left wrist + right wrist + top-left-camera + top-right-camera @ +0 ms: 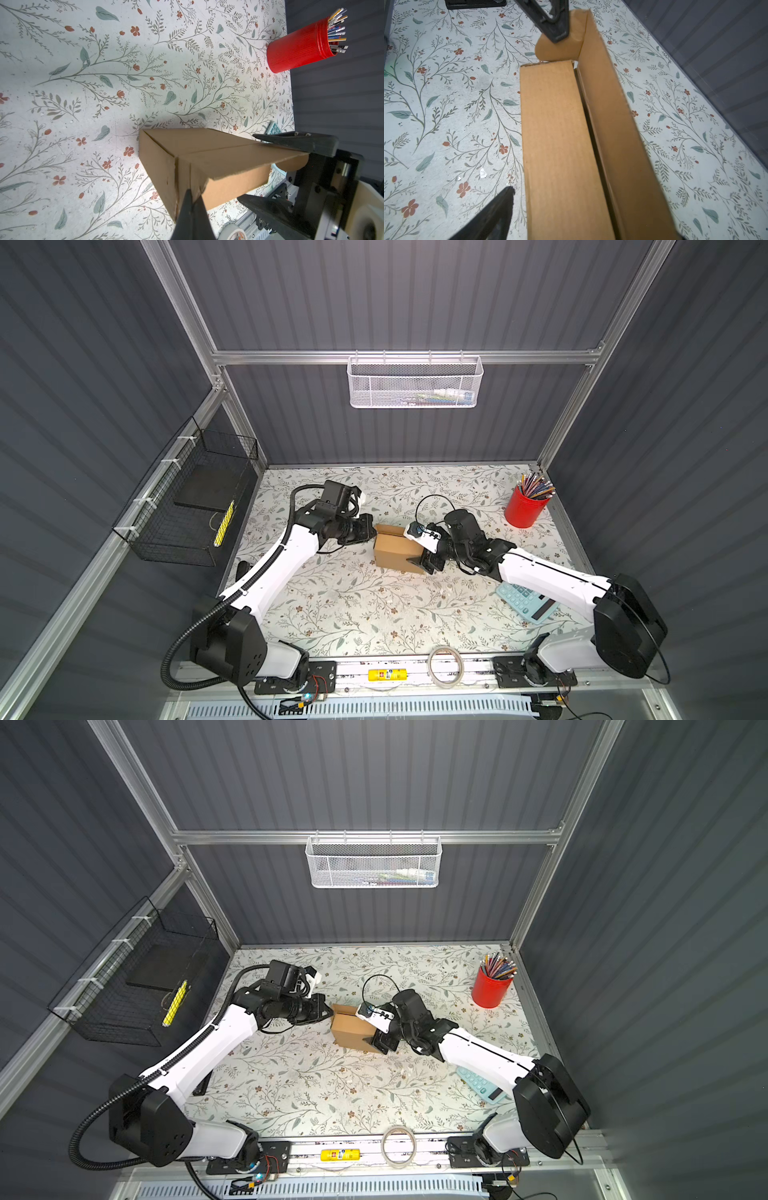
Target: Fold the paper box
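Note:
The paper box (395,551) (351,1031) is plain brown cardboard, partly folded, standing mid-table between my two grippers. Its long lid panel (612,124) stands ajar beside the wide panel (560,145), with a dark gap between them. My left gripper (375,533) (192,199) is shut with nothing clamped, its tips against the rounded end tab (556,49) at the box's left end. My right gripper (415,549) is open and straddles the right end. One of its fingers (500,207) stands clear of the cardboard; the lid panel hides the opposite one.
A red cup of pencils (524,510) stands at the back right. A pale blue calculator (525,601) lies partly under the right arm. A tape roll (445,666) sits on the front rail. A black wire basket (187,510) hangs on the left wall.

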Controlling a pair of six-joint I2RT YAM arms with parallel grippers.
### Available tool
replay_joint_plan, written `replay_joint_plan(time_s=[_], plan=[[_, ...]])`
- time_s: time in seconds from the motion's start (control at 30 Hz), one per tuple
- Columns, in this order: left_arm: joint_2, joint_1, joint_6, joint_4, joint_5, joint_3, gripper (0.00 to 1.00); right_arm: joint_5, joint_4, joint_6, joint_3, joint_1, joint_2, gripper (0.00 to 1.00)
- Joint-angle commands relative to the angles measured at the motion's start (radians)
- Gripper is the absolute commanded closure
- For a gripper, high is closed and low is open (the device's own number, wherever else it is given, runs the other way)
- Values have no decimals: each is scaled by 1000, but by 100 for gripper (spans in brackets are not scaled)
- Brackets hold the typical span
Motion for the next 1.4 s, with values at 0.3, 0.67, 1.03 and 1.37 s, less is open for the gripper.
replay_joint_plan(time_s=[0.3, 0.67, 1.03, 1.37], plan=[[-27, -1, -30, 73, -5, -60, 100, -15, -4, 14, 13, -3, 12, 19], [-76, -1, -19, 151, -14, -153, 100, -19, -9, 15, 20, -6, 24, 19], [-81, -1, 41, 138, -58, -168, 100, -18, -15, 12, 24, -10, 25, 20], [-90, -1, 66, 162, -43, -192, 100, -18, -14, 12, 27, -13, 28, 20]])
